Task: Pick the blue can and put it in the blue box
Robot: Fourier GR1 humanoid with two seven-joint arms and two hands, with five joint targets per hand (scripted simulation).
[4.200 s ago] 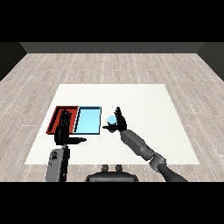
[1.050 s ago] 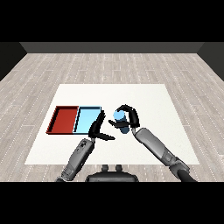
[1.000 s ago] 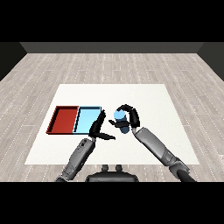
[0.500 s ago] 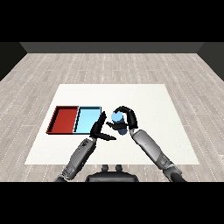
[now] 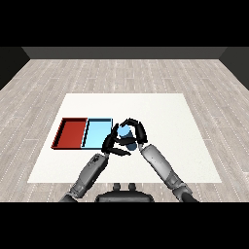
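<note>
At frame centre the right robot hand (image 5: pixel 136 132) curls round the blue can (image 5: pixel 126 136), beside the blue tray (image 5: pixel 97 134); left robot hand (image 5: pixel 111 144) reaches in at the can too. Likely light, rigid, slick; grip mid-body.

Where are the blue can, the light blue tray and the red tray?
blue can (image 5: pixel 127 134), head view, on its visible side.
light blue tray (image 5: pixel 96 134), head view, on its bare floor.
red tray (image 5: pixel 71 133), head view, on its bare floor.

Single head view, looking down, forward across white table (image 5: pixel 160 104).
</note>
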